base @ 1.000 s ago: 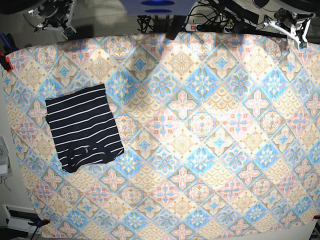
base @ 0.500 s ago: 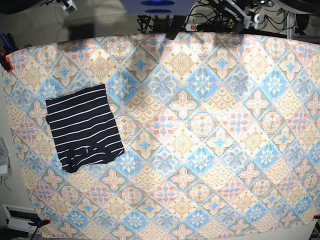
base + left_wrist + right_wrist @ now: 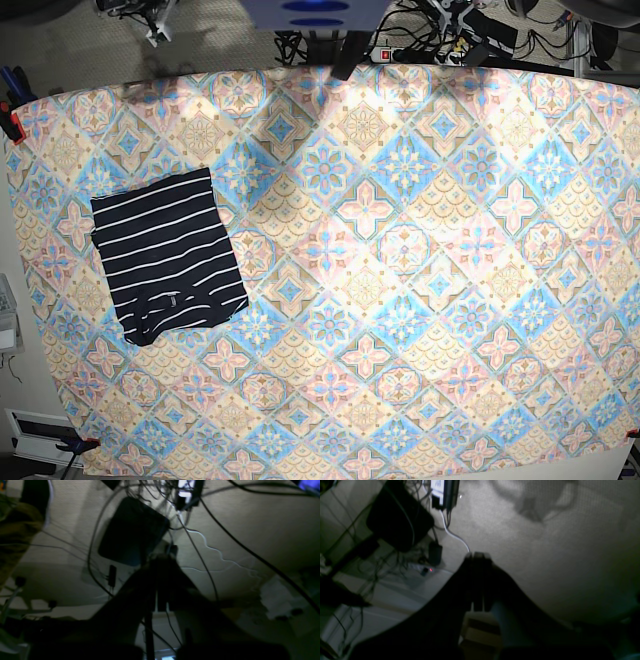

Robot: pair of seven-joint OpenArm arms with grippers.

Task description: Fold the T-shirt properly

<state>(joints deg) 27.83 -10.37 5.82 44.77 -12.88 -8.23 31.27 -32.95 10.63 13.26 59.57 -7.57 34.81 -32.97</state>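
The T-shirt (image 3: 165,255) lies folded into a compact rectangle on the left side of the table, dark navy with thin white stripes. Neither wrist view shows it. My right gripper (image 3: 477,555) is shut and empty, held over the floor behind the table; only a bit of it shows at the top left of the base view (image 3: 155,20). My left gripper (image 3: 162,558) is also shut and empty, over floor and cables behind the table, and barely shows at the top right of the base view (image 3: 460,18). Both are far from the shirt.
The pastel tile-patterned tablecloth (image 3: 400,280) covers the whole table. Orange clamps (image 3: 10,125) hold its left edge. A power strip (image 3: 385,52) and cables lie behind the back edge. A black box (image 3: 132,530) sits on the floor among cables.
Both arms have drawn back from the table's back corners and are now almost out of the base view. The shirt has not moved.
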